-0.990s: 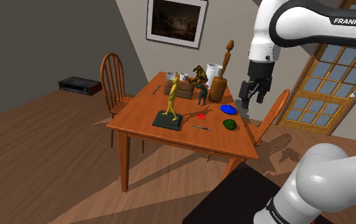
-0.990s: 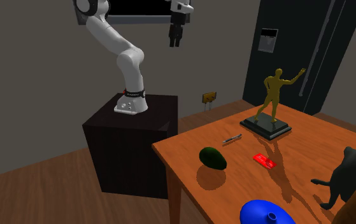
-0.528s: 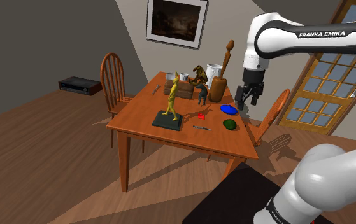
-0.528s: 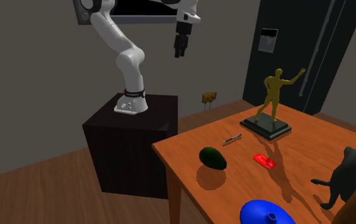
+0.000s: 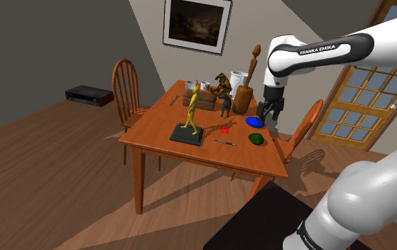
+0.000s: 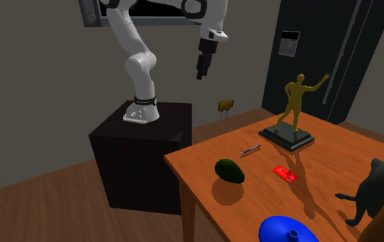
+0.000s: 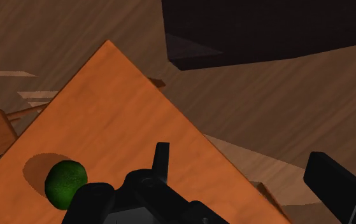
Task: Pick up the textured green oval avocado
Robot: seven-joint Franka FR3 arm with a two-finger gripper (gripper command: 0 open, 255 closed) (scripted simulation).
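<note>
Gripper (image 6: 202, 72) open, 2 fingers apart, empty, hovering well above the table (image 6: 255, 180); avocado (image 6: 229, 170) lies below, outside the fingers.

One avocado (image 5: 258, 139); one blue dish (image 5: 254, 121); one golden statue (image 5: 191, 110); one pen (image 5: 224, 143); one table (image 5: 154, 132); two wooden chairs (image 5: 127, 85).
</note>
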